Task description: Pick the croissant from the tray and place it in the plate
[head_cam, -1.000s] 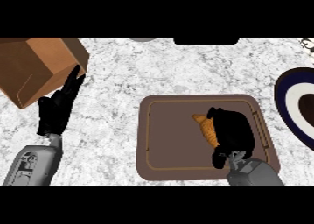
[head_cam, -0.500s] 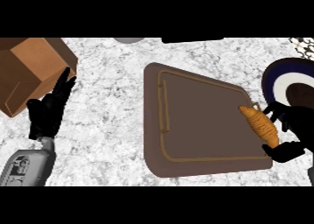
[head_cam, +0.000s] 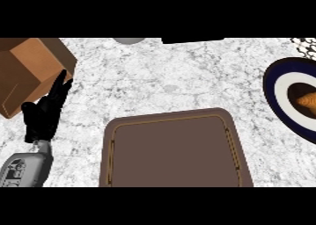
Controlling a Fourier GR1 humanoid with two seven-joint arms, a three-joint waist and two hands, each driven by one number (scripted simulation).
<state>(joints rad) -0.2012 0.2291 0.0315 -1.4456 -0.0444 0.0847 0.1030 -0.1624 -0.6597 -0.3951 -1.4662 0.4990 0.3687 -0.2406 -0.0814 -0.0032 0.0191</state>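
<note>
Golden-brown, the croissant (head_cam: 310,100) is seen lying in the plate (head_cam: 281,94) at the right edge of the frame, while the brown tray (head_cam: 176,154) at lower centre holds nothing. The left robot hand (head_cam: 44,115) is rested at the left beside a cardboard box (head_cam: 23,72), fingers straight and released; the right robot hand is not shown. Little risk is judged to remain, though the croissant could be nudged off the plate by a careless return sweep across the marbled tabletop (head_cam: 167,79).
</note>
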